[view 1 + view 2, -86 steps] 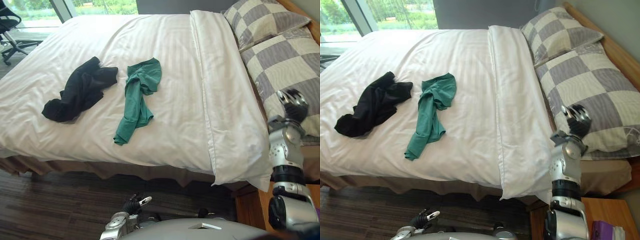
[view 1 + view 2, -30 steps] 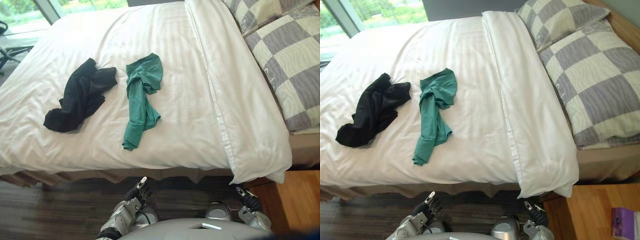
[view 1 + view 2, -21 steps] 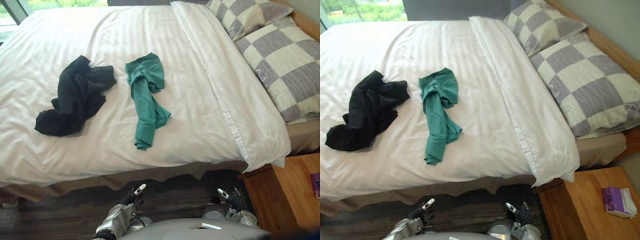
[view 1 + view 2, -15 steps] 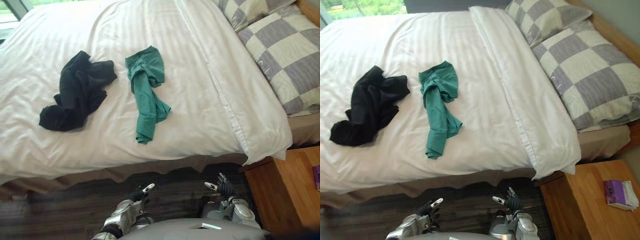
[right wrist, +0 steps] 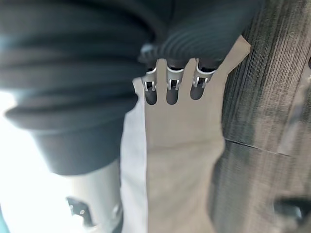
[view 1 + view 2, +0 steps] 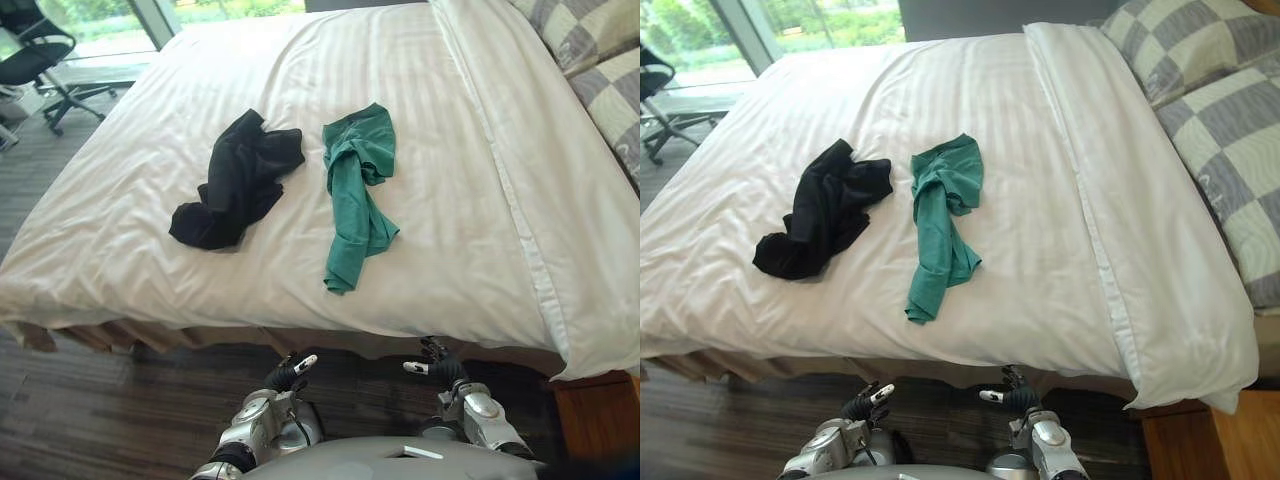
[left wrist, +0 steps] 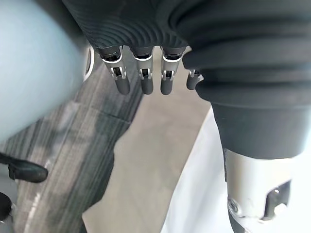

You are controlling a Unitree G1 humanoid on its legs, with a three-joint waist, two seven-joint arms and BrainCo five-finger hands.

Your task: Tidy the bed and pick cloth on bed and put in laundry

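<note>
A green shirt (image 6: 353, 190) lies crumpled on the white duvet (image 6: 150, 180) near the bed's middle, and a black garment (image 6: 235, 180) is bunched just to its left. Both of my hands hang low in front of the bed's near edge, well short of the clothes. My left hand (image 6: 287, 371) and my right hand (image 6: 436, 367) have straight fingers and hold nothing. In the wrist views the left fingers (image 7: 141, 80) and the right fingers (image 5: 171, 90) point at the beige bed skirt and the dark floor.
Checked grey pillows (image 6: 1210, 60) lie at the bed's right end beside a folded-back duvet edge (image 6: 1080, 150). A wooden nightstand corner (image 6: 1215, 440) stands at lower right. A black office chair (image 6: 35, 55) sits by the window at upper left. Dark wood floor (image 6: 90, 410) runs along the bed.
The camera has swung left, so the bed and clothes sit further right in view and the chair has come in. The left hand stays low with straight fingers; the right hand has come down from beside the pillows and opened fully. The clothes have not moved.
</note>
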